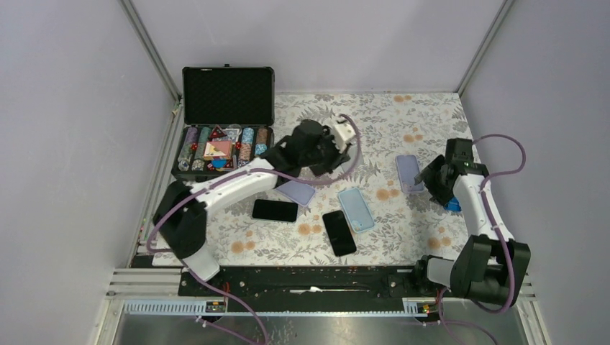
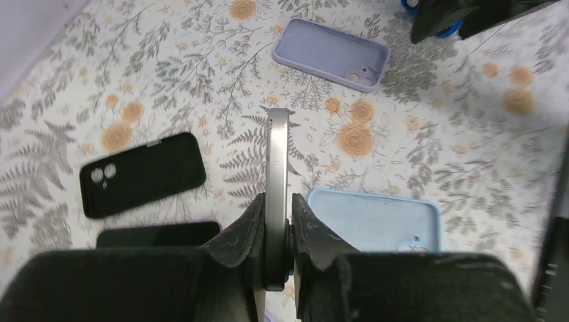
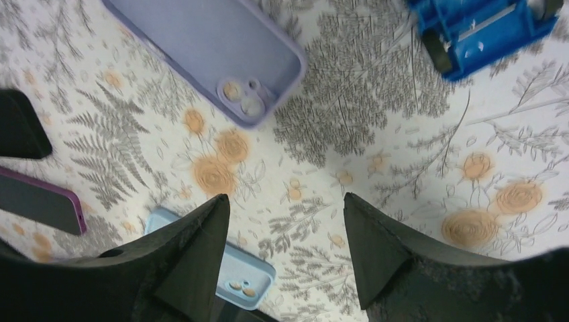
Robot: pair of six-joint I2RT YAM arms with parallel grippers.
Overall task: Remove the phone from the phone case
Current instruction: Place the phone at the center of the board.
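Note:
My left gripper (image 2: 278, 225) is shut on a grey phone (image 2: 278, 161), which it holds on edge above the floral table. Below it lie an empty lavender phone case (image 2: 332, 54) and an empty light blue case (image 2: 376, 218). In the top view the left gripper (image 1: 327, 154) hangs over the table's middle, and the phone partly shows at its right side. My right gripper (image 3: 285, 215) is open and holds nothing. It hovers just right of the lavender case (image 1: 408, 172), which also shows in the right wrist view (image 3: 208, 47).
An empty black case (image 2: 142, 173) and a dark phone in a purple case (image 2: 158, 235) lie near the light blue case (image 1: 356, 208). A black phone (image 1: 339, 232) lies toward the front. An open poker-chip case (image 1: 226, 136) stands back left. A blue object (image 3: 480, 30) sits beside the right gripper.

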